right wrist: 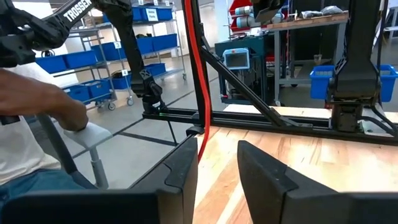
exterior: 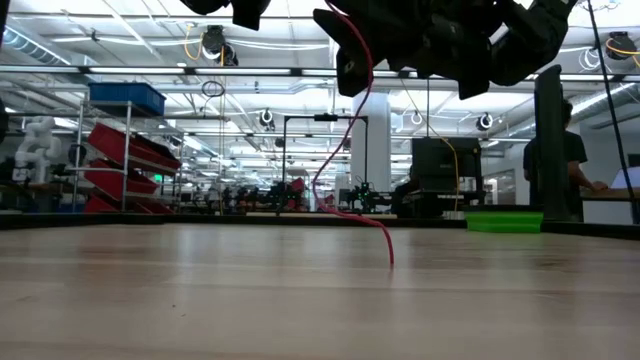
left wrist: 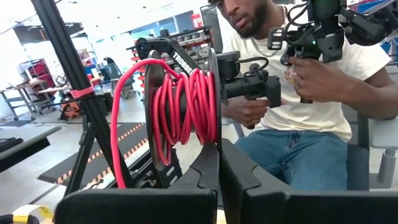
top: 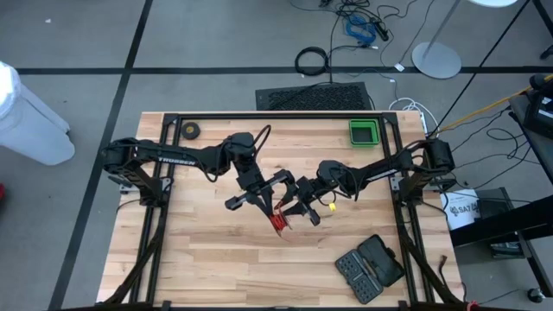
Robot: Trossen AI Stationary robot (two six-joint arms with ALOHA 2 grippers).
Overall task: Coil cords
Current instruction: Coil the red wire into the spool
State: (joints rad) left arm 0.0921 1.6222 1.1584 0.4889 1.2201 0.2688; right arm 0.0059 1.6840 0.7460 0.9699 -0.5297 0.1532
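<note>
A glossy, smooth thin red plastic-sheathed cord (left wrist: 186,106) winds round a matt black plastic disc reel (left wrist: 154,118) above the pale, smooth-finished wooden plank table (top: 216,259).

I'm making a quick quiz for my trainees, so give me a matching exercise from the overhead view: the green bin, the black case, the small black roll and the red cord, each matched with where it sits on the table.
Things:
1. green bin
2. black case
3. small black roll
4. red cord

Places on the table, as the overhead view shows it:
A. the middle
B. top left corner
C. bottom right
D. top right corner

Pairs: 1-D, 2-C, 3-B, 4-A
</note>
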